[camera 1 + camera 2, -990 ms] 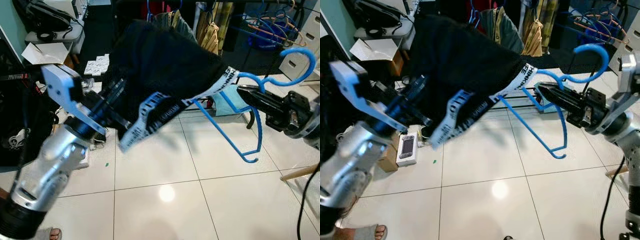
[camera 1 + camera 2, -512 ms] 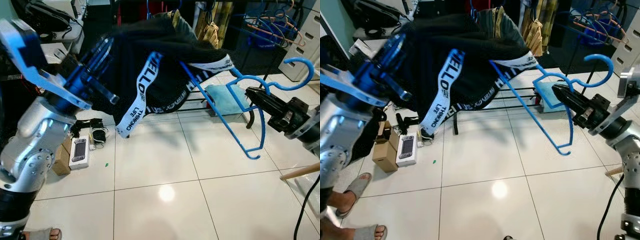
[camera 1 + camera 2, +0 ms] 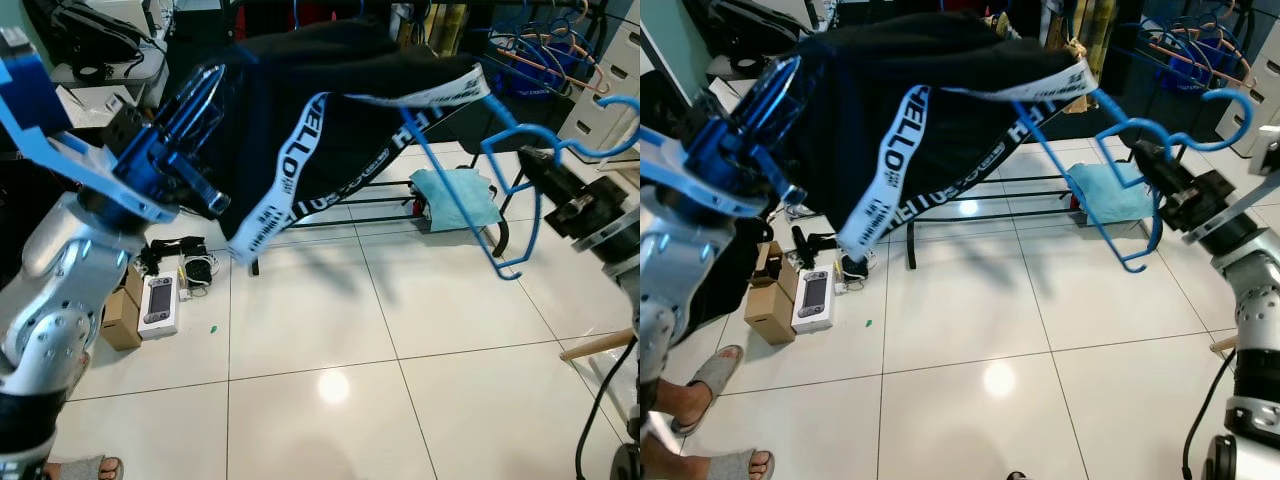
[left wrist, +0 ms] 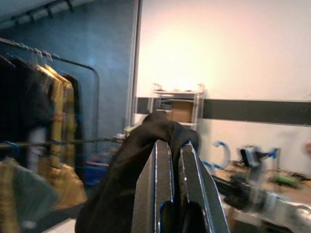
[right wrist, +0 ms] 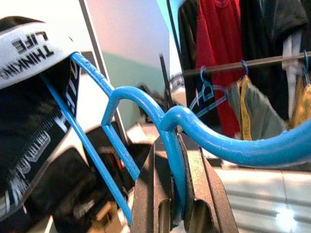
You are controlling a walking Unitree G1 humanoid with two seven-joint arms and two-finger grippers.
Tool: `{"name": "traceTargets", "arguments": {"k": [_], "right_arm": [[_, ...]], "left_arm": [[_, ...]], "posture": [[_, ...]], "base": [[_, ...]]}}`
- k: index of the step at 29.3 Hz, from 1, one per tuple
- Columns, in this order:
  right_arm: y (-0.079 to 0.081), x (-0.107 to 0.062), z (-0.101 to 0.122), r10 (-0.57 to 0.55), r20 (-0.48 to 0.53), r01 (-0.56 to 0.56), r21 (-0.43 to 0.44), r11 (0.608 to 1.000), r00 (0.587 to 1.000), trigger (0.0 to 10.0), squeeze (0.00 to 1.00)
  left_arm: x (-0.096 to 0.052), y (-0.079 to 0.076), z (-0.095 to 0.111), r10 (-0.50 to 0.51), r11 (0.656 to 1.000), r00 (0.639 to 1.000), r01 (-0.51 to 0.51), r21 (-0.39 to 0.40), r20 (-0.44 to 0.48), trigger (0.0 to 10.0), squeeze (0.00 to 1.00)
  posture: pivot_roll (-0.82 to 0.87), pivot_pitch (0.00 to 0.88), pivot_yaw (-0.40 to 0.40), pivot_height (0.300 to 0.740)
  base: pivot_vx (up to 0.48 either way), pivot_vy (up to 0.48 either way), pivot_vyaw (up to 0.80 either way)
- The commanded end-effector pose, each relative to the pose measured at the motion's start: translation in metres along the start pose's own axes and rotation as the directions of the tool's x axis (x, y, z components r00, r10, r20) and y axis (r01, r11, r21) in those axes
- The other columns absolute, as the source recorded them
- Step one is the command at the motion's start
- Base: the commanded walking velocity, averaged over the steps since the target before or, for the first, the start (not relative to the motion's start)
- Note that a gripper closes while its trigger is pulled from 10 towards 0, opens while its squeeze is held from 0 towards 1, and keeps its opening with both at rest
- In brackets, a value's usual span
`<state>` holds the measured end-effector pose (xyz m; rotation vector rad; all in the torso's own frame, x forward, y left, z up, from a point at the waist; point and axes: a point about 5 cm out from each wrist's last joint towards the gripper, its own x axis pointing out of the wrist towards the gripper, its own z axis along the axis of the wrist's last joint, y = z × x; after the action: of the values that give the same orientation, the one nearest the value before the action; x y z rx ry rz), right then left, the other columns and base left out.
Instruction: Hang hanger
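A blue plastic hanger (image 3: 470,190) is held in the air with a black garment (image 3: 300,100) with white lettered bands draped over it. My right gripper (image 3: 535,160) is shut on the hanger just under its hook (image 5: 170,160). My left gripper (image 3: 205,95) is raised at the garment's other end, shut on the black cloth (image 4: 141,160). A clothes rail (image 5: 262,63) with hung clothes stands behind.
A low black rack (image 3: 360,200) and a teal cloth (image 3: 455,190) sit on the tiled floor. Boxes and a handheld device (image 3: 158,300) lie at left. A person's sandalled feet (image 3: 715,375) are at lower left. Spare hangers (image 3: 545,45) hang at back right.
My left arm has lifted: the garment sits higher and flatter, and my right gripper has moved to the right.
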<state>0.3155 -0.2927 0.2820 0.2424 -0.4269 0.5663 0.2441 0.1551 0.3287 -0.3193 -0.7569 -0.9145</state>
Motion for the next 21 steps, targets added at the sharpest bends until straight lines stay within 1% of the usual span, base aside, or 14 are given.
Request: {"name": "traceTargets", "arguments": {"k": [1,2,3,4,5,8,10,14,15,17,19,20,21], "right_arm": [[-0.002,-0.001,0.004,-0.034,0.042,0.032,0.029,0.999,0.999,10.0,0.00],[0.001,0.001,0.004,-0.019,0.043,0.017,0.029,0.999,0.999,10.0,0.00],[0.001,0.001,0.004,-0.019,0.043,0.017,0.029,0.999,0.999,10.0,0.00],[0.005,0.004,0.002,0.007,0.039,-0.008,0.032,0.999,0.999,10.0,0.00],[0.007,0.005,0.001,0.018,0.037,-0.019,0.035,0.999,0.999,10.0,0.00],[0.008,0.006,0.001,0.024,0.037,-0.025,0.038,0.999,0.999,10.0,0.00],[0.014,0.007,-0.003,0.067,0.020,-0.068,0.043,0.997,0.998,10.0,0.00],[0.020,0.007,-0.005,0.110,0.010,-0.110,0.052,0.993,0.994,10.0,0.00],[0.024,0.008,-0.006,0.125,0.010,-0.125,0.060,0.990,0.992,10.0,0.00],[0.026,0.008,-0.007,0.135,0.010,-0.136,0.069,0.988,0.991,10.0,0.00],[0.026,0.008,-0.007,0.137,0.011,-0.138,0.071,0.988,0.990,10.0,0.00],[0.028,0.008,-0.007,0.150,0.006,-0.150,0.073,0.986,0.989,10.0,0.00],[0.028,0.008,-0.007,0.150,0.006,-0.150,0.073,0.986,0.989,10.0,0.00]], "left_arm": [[-0.002,-0.013,-0.004,-0.074,0.996,0.997,0.074,-0.052,-0.011,1.1,0.00],[-0.004,-0.018,-0.011,-0.091,0.993,0.995,0.088,-0.072,-0.031,4.0,0.00],[-0.004,-0.018,-0.011,-0.091,0.993,0.995,0.088,-0.072,-0.031,4.0,0.00],[-0.004,-0.024,-0.021,-0.102,0.991,0.993,0.097,-0.089,-0.056,10.0,0.00],[-0.005,-0.026,-0.025,-0.105,0.991,0.992,0.098,-0.093,-0.067,10.0,0.00],[-0.005,-0.027,-0.027,-0.106,0.991,0.992,0.099,-0.094,-0.073,10.0,0.00],[-0.005,-0.029,-0.034,-0.100,0.992,0.991,0.092,-0.090,-0.092,10.0,0.00],[-0.005,-0.030,-0.040,-0.087,0.994,0.990,0.079,-0.074,-0.110,10.0,0.00],[-0.008,-0.032,-0.047,-0.096,0.994,0.984,0.088,-0.057,-0.148,10.0,0.00],[-0.012,-0.030,-0.053,-0.082,0.996,0.980,0.075,-0.044,-0.183,10.0,0.00],[-0.013,-0.029,-0.054,-0.076,0.997,0.979,0.069,-0.041,-0.189,10.0,0.00],[-0.015,-0.023,-0.059,-0.036,0.999,0.973,0.036,-0.001,-0.227,10.0,0.00],[-0.015,-0.023,-0.059,-0.036,0.999,0.973,0.036,-0.001,-0.227,10.0,0.00]], "posture": [[0.00,0.140,0.003,0.740],[0.00,0.141,0.001,0.740],[0.00,0.141,0.001,0.740],[0.00,0.141,0.001,0.740],[0.00,0.141,0.001,0.740],[0.00,0.141,0.001,0.740],[0.00,0.142,0.002,0.740],[0.00,0.142,0.002,0.740],[0.00,0.143,0.005,0.740],[0.00,0.145,0.006,0.740],[0.00,0.145,0.006,0.740],[0.00,0.146,0.005,0.740],[0.00,0.146,0.005,0.740]], "base": [[0.000,0.000,0.00],[0.000,0.000,0.00],[0.000,0.000,0.00],[0.000,0.000,0.00],[0.000,0.000,0.00],[0.000,0.000,0.00],[0.000,0.000,0.00],[0.000,0.000,0.00],[0.000,0.000,0.00],[0.000,0.000,0.00],[0.000,0.000,0.00],[0.000,0.000,0.00],[0.000,0.000,0.00]]}}
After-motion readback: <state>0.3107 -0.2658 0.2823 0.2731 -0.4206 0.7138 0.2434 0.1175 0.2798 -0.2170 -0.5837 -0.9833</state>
